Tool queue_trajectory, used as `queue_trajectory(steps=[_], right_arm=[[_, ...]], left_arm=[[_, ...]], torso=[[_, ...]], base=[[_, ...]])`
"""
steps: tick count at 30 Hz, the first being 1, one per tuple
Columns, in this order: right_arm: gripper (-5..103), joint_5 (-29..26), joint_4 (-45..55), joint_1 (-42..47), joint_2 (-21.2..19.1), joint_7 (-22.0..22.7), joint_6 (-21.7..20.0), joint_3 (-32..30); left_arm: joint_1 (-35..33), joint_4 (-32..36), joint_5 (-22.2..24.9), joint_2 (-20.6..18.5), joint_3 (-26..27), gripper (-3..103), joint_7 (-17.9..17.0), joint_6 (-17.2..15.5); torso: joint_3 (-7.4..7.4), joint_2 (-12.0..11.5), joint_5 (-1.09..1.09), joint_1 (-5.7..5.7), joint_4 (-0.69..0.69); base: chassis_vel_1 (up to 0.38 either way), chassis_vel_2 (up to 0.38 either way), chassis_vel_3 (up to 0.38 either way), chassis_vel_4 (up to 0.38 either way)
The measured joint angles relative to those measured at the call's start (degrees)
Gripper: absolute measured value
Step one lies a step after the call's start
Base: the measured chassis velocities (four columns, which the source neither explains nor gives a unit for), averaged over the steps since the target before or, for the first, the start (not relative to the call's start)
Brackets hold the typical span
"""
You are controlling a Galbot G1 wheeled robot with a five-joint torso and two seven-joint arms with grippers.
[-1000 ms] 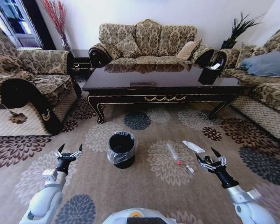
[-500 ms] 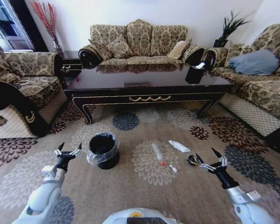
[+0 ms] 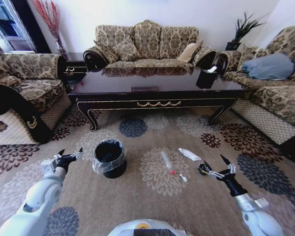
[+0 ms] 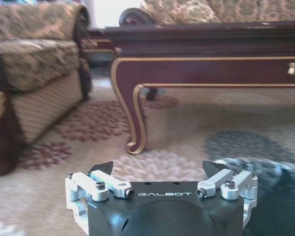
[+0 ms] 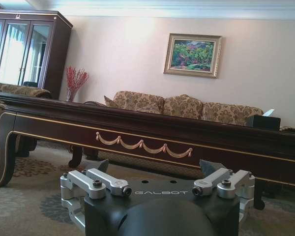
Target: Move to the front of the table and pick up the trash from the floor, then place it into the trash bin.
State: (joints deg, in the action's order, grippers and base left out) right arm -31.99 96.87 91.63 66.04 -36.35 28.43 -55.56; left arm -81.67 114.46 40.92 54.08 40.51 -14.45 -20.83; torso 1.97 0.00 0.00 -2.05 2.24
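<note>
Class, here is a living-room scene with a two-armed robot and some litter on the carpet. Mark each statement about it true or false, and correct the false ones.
1. The trash bin stands on the floor in front of the table. True.
2. The clear bottle is already inside the bin. False: it lies on the carpet to the bin's right.
3. The right gripper is open and holds nothing. True.
4. The left gripper is shut on the white wrapper. False: it is open and empty, to the left of the bin; the wrapper lies on the carpet right of the bottle.
5. A small dark scrap lies close to the right gripper. True.
</note>
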Motion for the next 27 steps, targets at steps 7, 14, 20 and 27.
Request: queue_trajectory(steps=[7, 14, 20, 27], right_arm=[[100, -0.5, 0.1, 0.8, -0.2, 0.3, 0.0, -0.8], [100, -0.8, -1.1, 0.0, -0.6, 1.1, 0.0, -1.4], [100, -0.3, -1.0, 0.0, -0.5, 1.3, 0.0, -0.7], [100, 0.5, 0.5, -0.3, -0.9, 2.7, -0.8, -0.4]], left_arm=[[8.4, -5.1, 2.5, -0.6, -10.7, 100, -1.4, -1.0], [9.9, -7.4, 6.5, -0.4, -12.6, 98, -3.7, -3.9], [14.0, -11.7, 8.3, 0.0, -15.9, 97, -4.0, -4.7], [21.0, -16.8, 12.5, 1.1, -22.4, 78, -5.8, -8.3]], torso=[[0.0, 0.0, 0.0, 0.0, 0.05], [0.0, 0.0, 0.01, 0.0, -0.02], [0.0, 0.0, 0.01, 0.0, 0.01], [0.0, 0.0, 0.02, 0.0, -0.01]], base=[[0.0, 0.0, 0.0, 0.0], [0.0, 0.0, 0.0, 0.0], [0.0, 0.0, 0.0, 0.0], [0.0, 0.0, 0.0, 0.0]])
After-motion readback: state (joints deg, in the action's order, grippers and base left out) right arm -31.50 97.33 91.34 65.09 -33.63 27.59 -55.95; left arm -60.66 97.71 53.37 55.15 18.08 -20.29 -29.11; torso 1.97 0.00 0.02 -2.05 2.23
